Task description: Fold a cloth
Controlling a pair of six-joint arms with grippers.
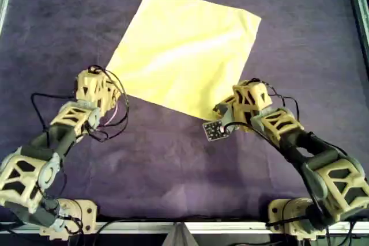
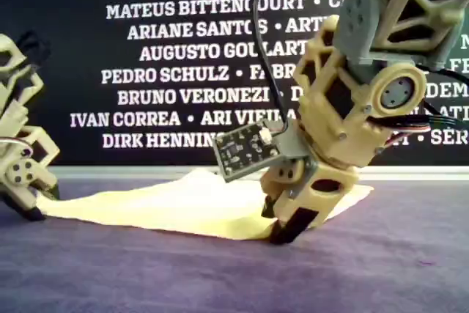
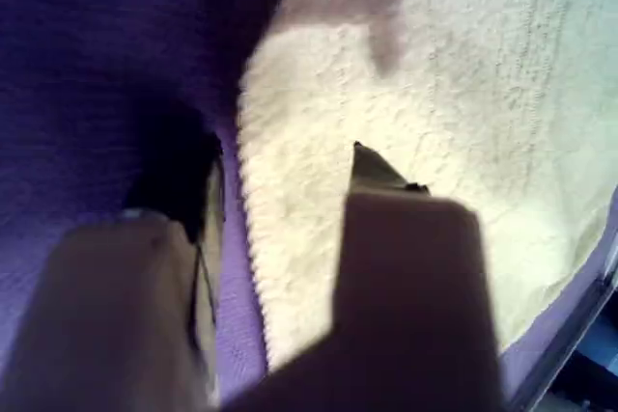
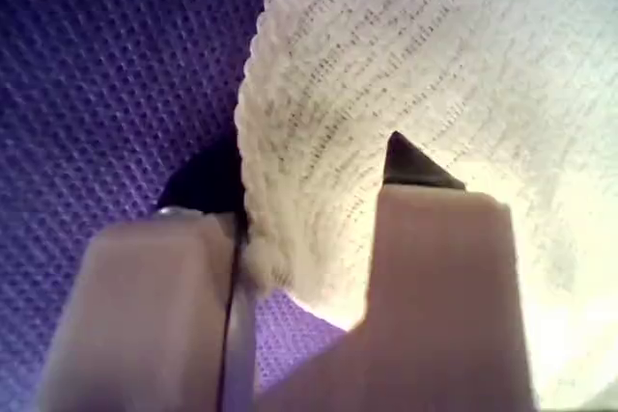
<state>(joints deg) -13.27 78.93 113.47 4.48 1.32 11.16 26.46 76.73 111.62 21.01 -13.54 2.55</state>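
Both wrist views are soft: the left gripper (image 3: 280,180) and right gripper (image 4: 309,180) show only as blurred tan blocks, cut off by the picture's edge. From overhead, each arm hides the cloth (image 1: 183,50) corner beneath it. In the exterior view, the left arm is cropped at the picture's left edge.

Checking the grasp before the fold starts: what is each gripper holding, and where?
Each straddles a corner of the yellow cloth: left gripper, right gripper. Jaws look still apart, so a firm hold cannot be told.
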